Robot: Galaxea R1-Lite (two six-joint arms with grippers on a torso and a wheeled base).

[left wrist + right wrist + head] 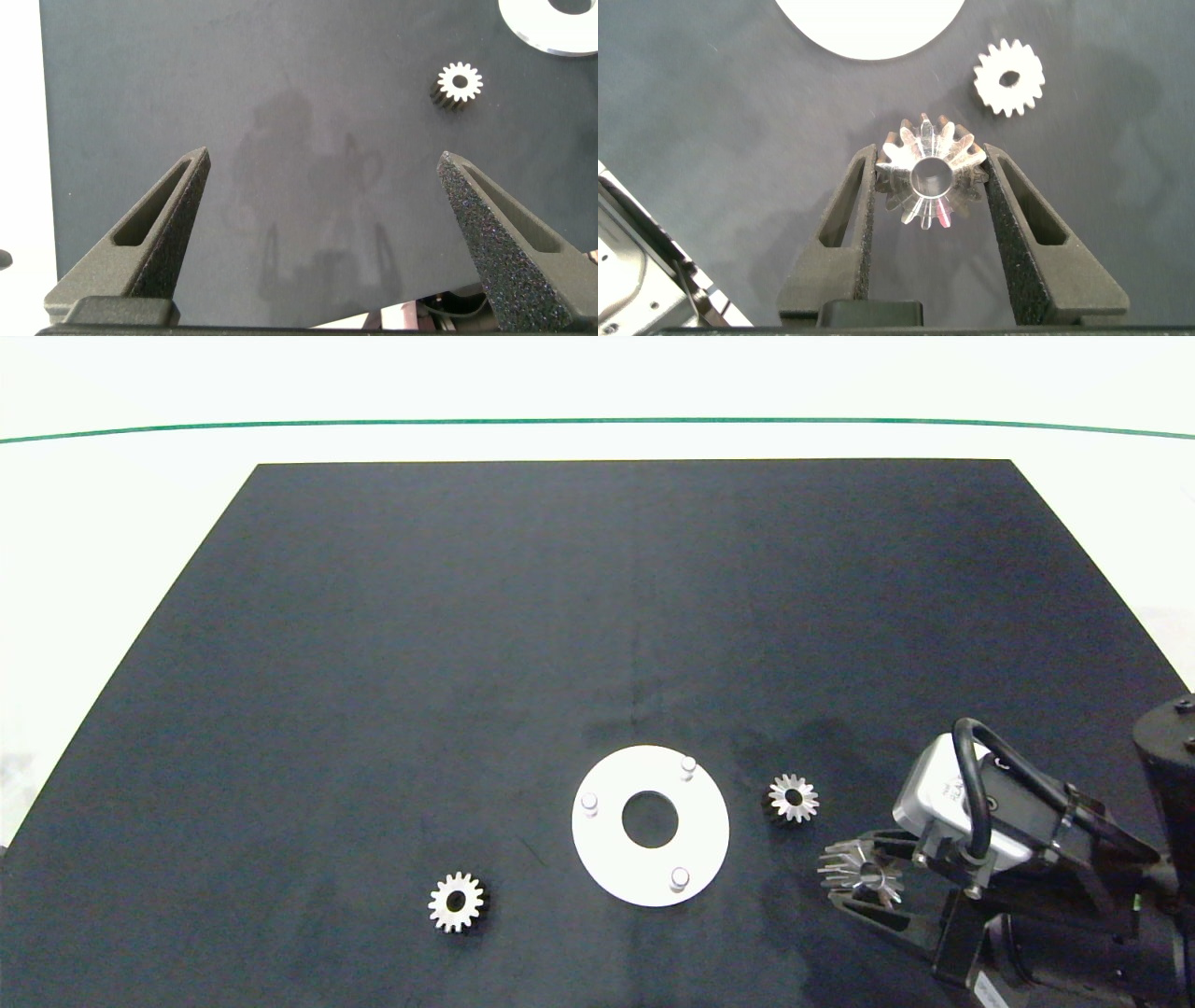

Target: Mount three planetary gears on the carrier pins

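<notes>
The white disc [607, 845] lies on the black mat with three carrier pins [688, 766] [589, 802] [680, 877], all bare. My right gripper [861, 877] is shut on a silver planetary gear [929, 173], held just right of the disc above the mat. A second gear [794, 797] [1009, 78] lies flat on the mat between the disc and the gripper. Lower left of the disc rests a third gear [456, 901] [459, 84]. My left gripper [322, 177] hangs open over bare mat, with the third gear ahead of it; it is outside the head view.
The black mat [373, 663] covers most of the white table, with a green line [597, 422] along the far side. The right arm's wrist and cable [990, 803] reach in from the lower right corner.
</notes>
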